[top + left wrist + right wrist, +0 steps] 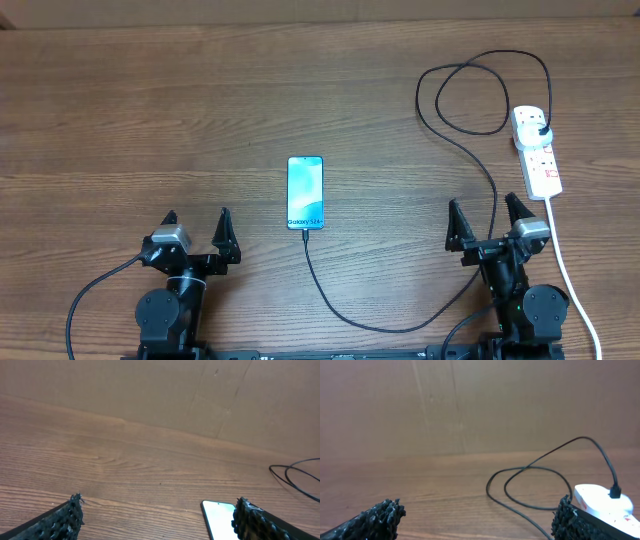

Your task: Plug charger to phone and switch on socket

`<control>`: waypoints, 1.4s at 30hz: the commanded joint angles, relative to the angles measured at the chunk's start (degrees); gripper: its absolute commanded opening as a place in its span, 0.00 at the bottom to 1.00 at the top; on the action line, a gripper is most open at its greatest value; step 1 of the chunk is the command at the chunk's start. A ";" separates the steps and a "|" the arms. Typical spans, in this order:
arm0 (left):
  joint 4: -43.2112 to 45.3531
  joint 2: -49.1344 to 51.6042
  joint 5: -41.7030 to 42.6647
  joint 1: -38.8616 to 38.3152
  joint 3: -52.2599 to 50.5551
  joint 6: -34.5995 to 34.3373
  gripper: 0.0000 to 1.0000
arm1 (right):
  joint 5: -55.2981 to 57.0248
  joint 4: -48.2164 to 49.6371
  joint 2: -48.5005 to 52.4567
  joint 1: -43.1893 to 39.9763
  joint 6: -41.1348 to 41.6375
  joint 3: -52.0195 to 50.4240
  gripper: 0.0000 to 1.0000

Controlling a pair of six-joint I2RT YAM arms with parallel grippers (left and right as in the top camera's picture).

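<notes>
Hanging low in the frame, left gripper (197,215) and right gripper (482,203) gaped, released and empty. The charger (390,328) looked plugged into the centre phone (305,192). Switching the upper-right power strip (537,152) probably remained.

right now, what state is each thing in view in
phone: flat, screen lit
charger: adapter in the socket, tip at the phone's bottom edge, seating unclear
socket: switch position too small to tell
left end effector: open, empty
right end effector: open, empty
</notes>
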 commanded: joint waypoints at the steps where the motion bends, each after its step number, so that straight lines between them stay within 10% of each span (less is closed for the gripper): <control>1: 0.04 -0.57 -0.66 0.22 -0.46 0.87 1.00 | 2.47 -0.76 -0.31 0.02 0.13 -0.57 1.00; 42: 0.04 -0.57 -0.66 0.22 -0.46 0.87 1.00 | 2.49 -2.58 -0.52 -0.09 0.15 -0.59 1.00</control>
